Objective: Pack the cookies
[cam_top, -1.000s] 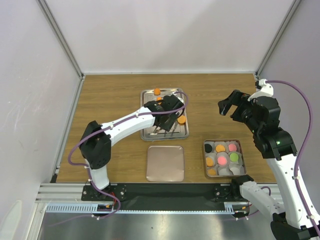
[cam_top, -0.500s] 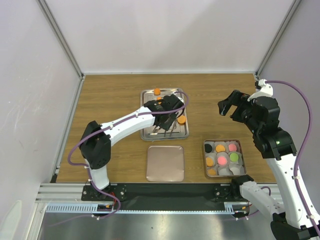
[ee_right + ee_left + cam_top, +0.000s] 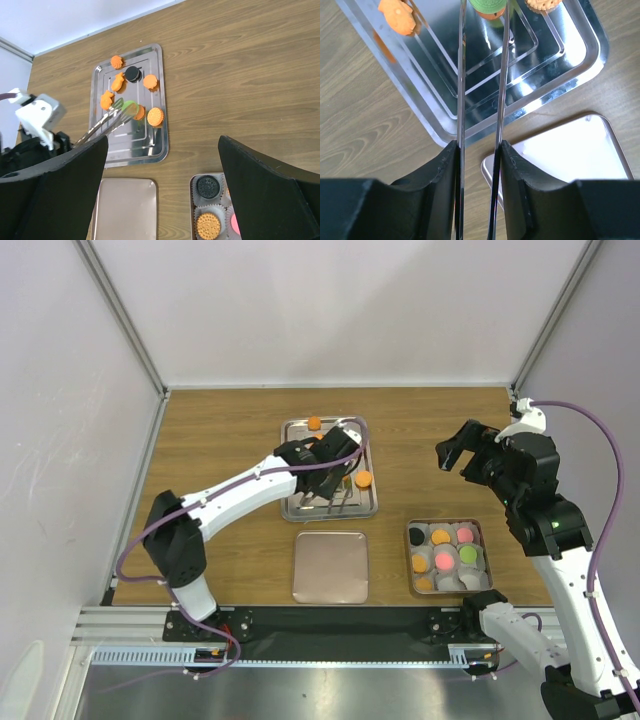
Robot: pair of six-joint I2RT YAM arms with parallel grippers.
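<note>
Looking down from above, the left gripper (image 3: 338,475) hangs low over the steel tray (image 3: 362,505). From here I can pick out at least three orange cookies on it, two (image 3: 314,423) beyond the hand and one (image 3: 363,479) just to its right. The right gripper (image 3: 458,448) waits in the air, well off to the side of the tray. The box (image 3: 447,523) sits nearer the table's front edge than this hand. Seven of its paper cups hold cookies, and the two cups (image 3: 470,580) at its near right corner look bare. A flat square lid (image 3: 332,567) lies on the near side of the left hand.

In the left wrist's view, the long thin fingers (image 3: 461,75) stand narrow, with the green cookie (image 3: 487,6) between their tips and, as far as I can see, touching both. I cannot tell whether it is off the tray yet. One orange cookie (image 3: 397,15) lies left of the tips and another (image 3: 542,4) lies right of them.

In the right wrist's view, that hand's jaws are spread wide and hold nothing. Ahead of it the tray shows six orange cookies and a black cookie (image 3: 132,74) scattered close around the pinched green one.

I'd say the packing is well along. Two cups are left to fill, and the green cookie looks set to go into one of them.
</note>
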